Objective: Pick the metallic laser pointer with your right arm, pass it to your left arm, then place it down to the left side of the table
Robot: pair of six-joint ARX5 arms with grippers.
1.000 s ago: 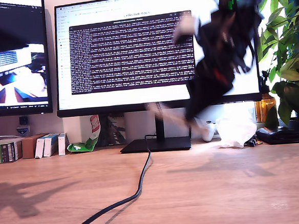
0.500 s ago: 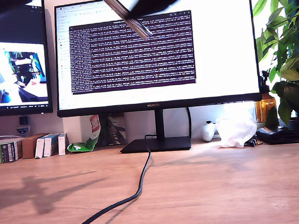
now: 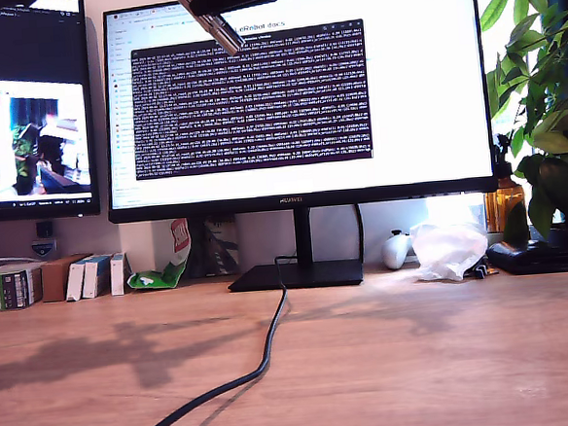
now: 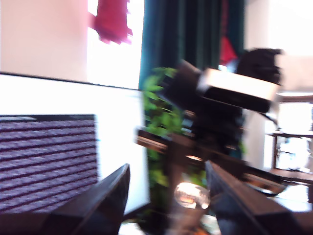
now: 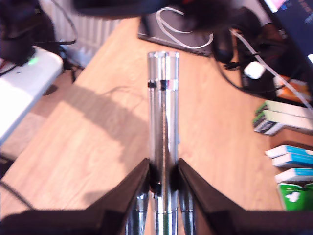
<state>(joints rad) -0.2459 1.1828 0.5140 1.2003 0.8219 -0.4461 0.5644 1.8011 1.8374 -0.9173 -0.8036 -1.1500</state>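
Laser pointer held aloft, presented for the hand-over.

In the exterior view, the metallic laser pointer [image 3: 208, 21] is seen high at the top edge, slanting before the monitor [image 3: 295, 95], well above the table [image 3: 421, 359], gripped by a dark arm; such height is judged to suit a pass in mid-air. A black cable [image 3: 246, 372] trails over the wood. In the first wrist view, the first gripper [image 4: 166, 196] is shown with its jaws spread and holding nothing, the other arm [image 4: 225, 112] blurred just beyond them, a plant [image 4: 159, 112] behind. In the second wrist view, the second gripper [image 5: 164, 183] is pinched on the pointer's barrel, the free end left exposed, probably for the receiving jaws; boxes [image 5: 288, 147] lie below.
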